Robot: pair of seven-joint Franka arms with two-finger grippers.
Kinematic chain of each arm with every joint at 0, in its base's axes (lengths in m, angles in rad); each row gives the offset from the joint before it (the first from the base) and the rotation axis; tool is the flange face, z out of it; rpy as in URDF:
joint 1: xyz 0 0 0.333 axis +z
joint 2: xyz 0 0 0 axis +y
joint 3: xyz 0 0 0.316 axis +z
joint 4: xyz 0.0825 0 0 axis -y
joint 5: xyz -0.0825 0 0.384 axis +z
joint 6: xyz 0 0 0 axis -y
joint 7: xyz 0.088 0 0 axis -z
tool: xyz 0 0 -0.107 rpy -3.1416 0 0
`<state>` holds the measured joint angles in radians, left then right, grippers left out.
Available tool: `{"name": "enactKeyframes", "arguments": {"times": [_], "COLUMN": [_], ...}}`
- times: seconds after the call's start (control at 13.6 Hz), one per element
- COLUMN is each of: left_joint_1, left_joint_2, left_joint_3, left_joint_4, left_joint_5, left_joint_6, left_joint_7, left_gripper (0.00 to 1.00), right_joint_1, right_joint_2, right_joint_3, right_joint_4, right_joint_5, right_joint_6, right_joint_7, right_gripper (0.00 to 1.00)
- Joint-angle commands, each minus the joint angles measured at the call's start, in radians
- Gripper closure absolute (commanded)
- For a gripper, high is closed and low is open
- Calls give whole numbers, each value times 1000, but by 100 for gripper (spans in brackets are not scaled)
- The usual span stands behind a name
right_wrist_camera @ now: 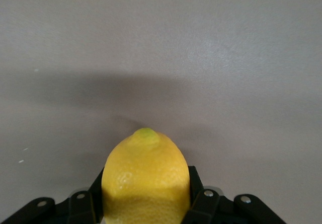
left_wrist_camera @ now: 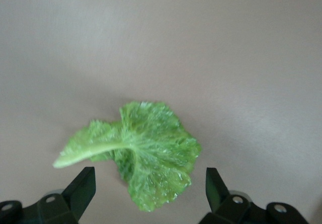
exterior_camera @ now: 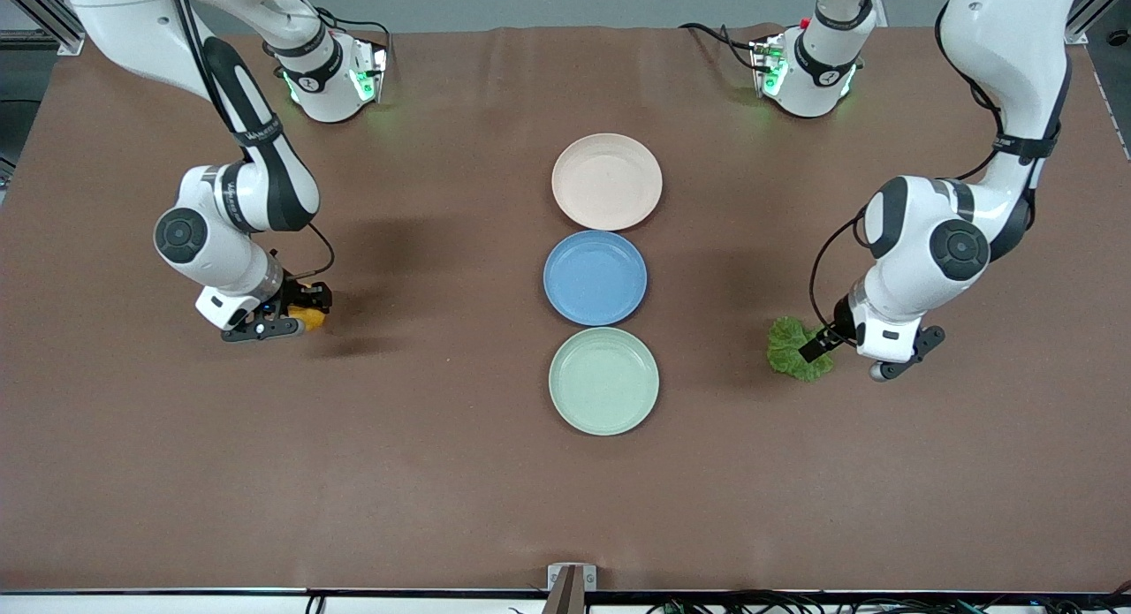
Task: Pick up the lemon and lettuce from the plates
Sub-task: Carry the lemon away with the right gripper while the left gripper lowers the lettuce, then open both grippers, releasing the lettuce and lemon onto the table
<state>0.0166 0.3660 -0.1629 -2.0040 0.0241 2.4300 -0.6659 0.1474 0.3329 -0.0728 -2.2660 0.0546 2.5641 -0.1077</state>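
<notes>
The lemon (exterior_camera: 312,317) is gripped between the fingers of my right gripper (exterior_camera: 296,320), low over the brown table toward the right arm's end; in the right wrist view the lemon (right_wrist_camera: 146,176) fills the space between the jaws of the right gripper (right_wrist_camera: 146,196). The lettuce (exterior_camera: 793,349) lies flat on the table toward the left arm's end. My left gripper (exterior_camera: 829,342) is open just above it; in the left wrist view the lettuce (left_wrist_camera: 146,151) lies between the spread fingers of the left gripper (left_wrist_camera: 150,189), untouched. The beige-pink plate (exterior_camera: 607,181) and the mint green plate (exterior_camera: 603,381) are both empty.
An empty blue plate (exterior_camera: 595,277) sits between the two pale plates in a row at the table's middle. The brown table cover (exterior_camera: 424,473) stretches on every side of the row.
</notes>
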Motion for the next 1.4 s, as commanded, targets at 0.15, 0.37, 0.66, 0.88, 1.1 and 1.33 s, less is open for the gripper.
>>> {"name": "enactKeyframes", "arguments": {"times": [0.15, 0.37, 0.66, 0.88, 1.1, 1.33], "left_joint_1": [35, 46, 60, 62, 74, 75], "left_joint_2": [-21, -103, -251, -335, -337, -335], "left_joint_3": [-10, -10, -12, -4, -1, -1], "left_joint_4": [114, 130, 130, 146, 279, 384], "left_joint_5": [42, 36, 25, -39, -43, -41], "left_joint_6": [-101, -239, -383, -465, -653, -771], "left_joint_7": [198, 317, 408, 472, 540, 574], "left_gripper": [1, 1, 1, 1, 1, 1], "right_joint_1": [-20, -20, -22, -23, -57, -94], "right_joint_2": [31, 38, 32, 0, -35, -37], "right_joint_3": [25, 25, 25, 22, 18, 15], "right_joint_4": [-32, -32, 2, 110, 262, 446], "right_joint_5": [2, 2, 4, 4, 2, -24], "right_joint_6": [71, 68, 12, -203, -429, -644], "right_joint_7": [-18, -21, -18, -9, -21, -21], "right_gripper": [98, 85, 0, 0, 0, 0]}}
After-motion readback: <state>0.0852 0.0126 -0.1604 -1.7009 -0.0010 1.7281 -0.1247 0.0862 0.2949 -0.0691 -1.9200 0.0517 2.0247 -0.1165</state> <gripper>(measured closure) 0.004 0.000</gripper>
